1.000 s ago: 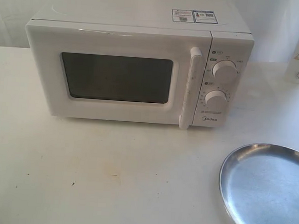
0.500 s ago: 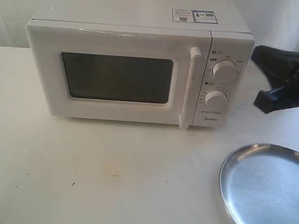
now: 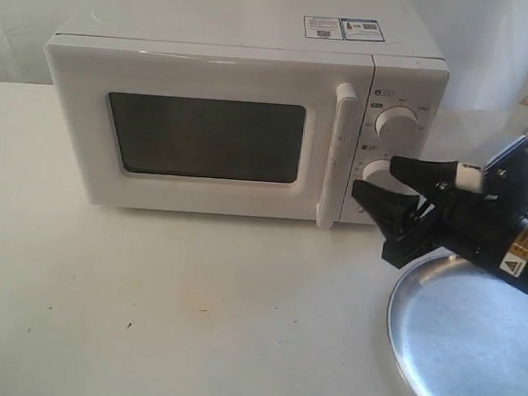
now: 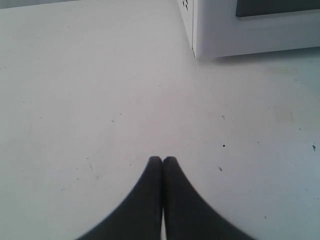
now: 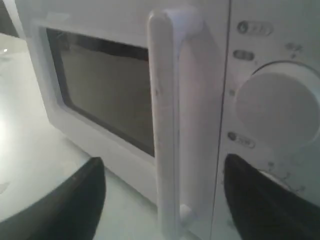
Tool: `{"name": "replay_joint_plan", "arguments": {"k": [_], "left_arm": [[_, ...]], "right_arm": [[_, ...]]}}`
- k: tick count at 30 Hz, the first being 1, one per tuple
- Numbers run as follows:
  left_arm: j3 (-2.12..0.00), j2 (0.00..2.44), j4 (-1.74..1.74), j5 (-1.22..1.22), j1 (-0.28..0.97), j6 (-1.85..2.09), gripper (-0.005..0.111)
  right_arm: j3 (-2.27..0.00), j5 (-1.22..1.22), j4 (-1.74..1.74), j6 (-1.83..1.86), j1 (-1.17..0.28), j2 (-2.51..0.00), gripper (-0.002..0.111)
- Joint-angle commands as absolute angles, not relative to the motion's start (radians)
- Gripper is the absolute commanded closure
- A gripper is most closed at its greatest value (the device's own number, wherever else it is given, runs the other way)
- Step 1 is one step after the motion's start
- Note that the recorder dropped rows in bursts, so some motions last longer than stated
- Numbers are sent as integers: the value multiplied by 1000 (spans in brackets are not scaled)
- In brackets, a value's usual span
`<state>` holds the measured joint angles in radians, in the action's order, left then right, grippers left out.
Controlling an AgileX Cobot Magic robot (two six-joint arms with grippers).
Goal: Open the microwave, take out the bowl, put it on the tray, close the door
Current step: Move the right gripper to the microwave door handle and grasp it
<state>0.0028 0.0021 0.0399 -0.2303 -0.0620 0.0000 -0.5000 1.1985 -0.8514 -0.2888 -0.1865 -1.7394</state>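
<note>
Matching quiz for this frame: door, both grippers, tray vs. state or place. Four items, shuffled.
1. door
2. right gripper
3. left gripper
4. tray

A. shut, over the bare table
B. closed against the microwave
C. open, near the handle
D. silvery, lower right of the exterior view

Pairs: 1-B, 2-C, 3-A, 4-D
</note>
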Motion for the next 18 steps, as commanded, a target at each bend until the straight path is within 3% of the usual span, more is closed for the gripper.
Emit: {"name": "replay_joint_plan", "arguments": {"k": [1, 18], "left_arm": [[0, 0, 53, -233, -57, 0, 107], [0, 0, 53, -233, -57, 0, 107]], "right_arm": [[-528, 1221, -831, -219, -227, -1801, 39], [-651, 1221, -696, -202, -363, -1837, 47]]}}
